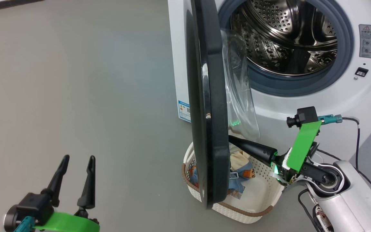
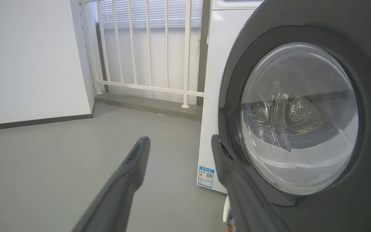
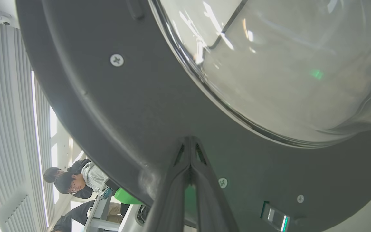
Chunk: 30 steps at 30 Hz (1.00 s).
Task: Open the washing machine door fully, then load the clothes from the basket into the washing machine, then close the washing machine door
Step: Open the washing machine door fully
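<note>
Head view: the washing machine door (image 1: 209,106) stands edge-on, swung roughly square to the front of the washing machine (image 1: 301,106). To open it fully, I judge the push should stay on the door's dark inner rim, follow its arc around the hinge and keep off the glass. The right gripper (image 1: 232,138) is clenched on nothing, its tip meeting the door's inner side low down. The basket (image 1: 237,207) sits under the door's lower edge, with the clothes (image 1: 241,174) inside it, partly hidden behind the door. The left gripper (image 1: 79,158) hovers well apart from the door's outer face, spread wide and empty.

Left wrist view: the left gripper (image 2: 179,140) faces the door's outer side, fingers splayed, nothing between them.

Right wrist view: the right gripper (image 3: 189,141) has both fingers pressed together, tips against the door's inner rim just beside the glass bowl (image 3: 285,64).
</note>
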Available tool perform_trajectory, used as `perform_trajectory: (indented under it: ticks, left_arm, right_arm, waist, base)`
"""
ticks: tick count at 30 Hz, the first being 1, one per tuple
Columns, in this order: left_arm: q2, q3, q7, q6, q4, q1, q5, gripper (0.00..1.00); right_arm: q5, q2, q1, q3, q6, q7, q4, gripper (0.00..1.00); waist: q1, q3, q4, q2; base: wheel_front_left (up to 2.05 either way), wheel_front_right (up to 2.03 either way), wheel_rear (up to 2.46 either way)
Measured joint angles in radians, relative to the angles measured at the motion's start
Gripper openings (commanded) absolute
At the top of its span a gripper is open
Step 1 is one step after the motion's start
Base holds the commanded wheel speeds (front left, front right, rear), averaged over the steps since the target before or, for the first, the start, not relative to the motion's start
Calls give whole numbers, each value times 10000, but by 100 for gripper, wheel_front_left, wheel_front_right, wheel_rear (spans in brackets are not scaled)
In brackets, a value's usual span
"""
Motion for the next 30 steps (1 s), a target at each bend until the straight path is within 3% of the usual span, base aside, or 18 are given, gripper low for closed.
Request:
perform_trajectory:
  ticks: [8, 9, 11, 12, 13, 22, 30]
  left_arm:
    - [-23, 65, 0, 0, -4, 26, 48, 100]
    - [-25, 73, 0, 0, -6, 35, 67, 100]
    - [-33, 94, 0, 0, -21, 93, 71, 100]
    - [-35, 100, 0, 0, -21, 143, 73, 100]
    - [-35, 105, 0, 0, -21, 177, 73, 100]
    - [-44, 96, 0, 0, -21, 183, 71, 100]
    - [-102, 186, 0, 0, -23, 197, 71, 100]
  right_arm:
    - [-88, 17, 0, -40, 0, 19, -15, 0]
    - [-88, 33, 0, -46, 0, 17, -33, 7]
    - [-161, 42, 0, -42, 0, 0, -104, 48]
    - [-263, 38, 0, -44, 0, -58, -148, 91]
    - [-387, 38, 0, -46, 0, -84, -180, 100]
    - [-631, 17, 3, -40, 0, -424, -556, 100]
    - [-1358, -146, 440, -27, 0, -1657, -1651, 100]
  waist:
    - [0, -23, -187, 0]
    - [0, -32, -227, 0]
    - [0, -48, -325, 0]
    - [0, -56, -379, 0]
    - [0, -64, -441, 0]
    - [0, -144, -1145, 0]
    - [0, -216, -1990, 0]
  base:
    - [0, 0, 0]
    - [0, 0, 0]
    - [0, 0, 0]
    - [0, 0, 0]
    - [0, 0, 0]
    - [0, 0, 0]
    - [0, 0, 0]
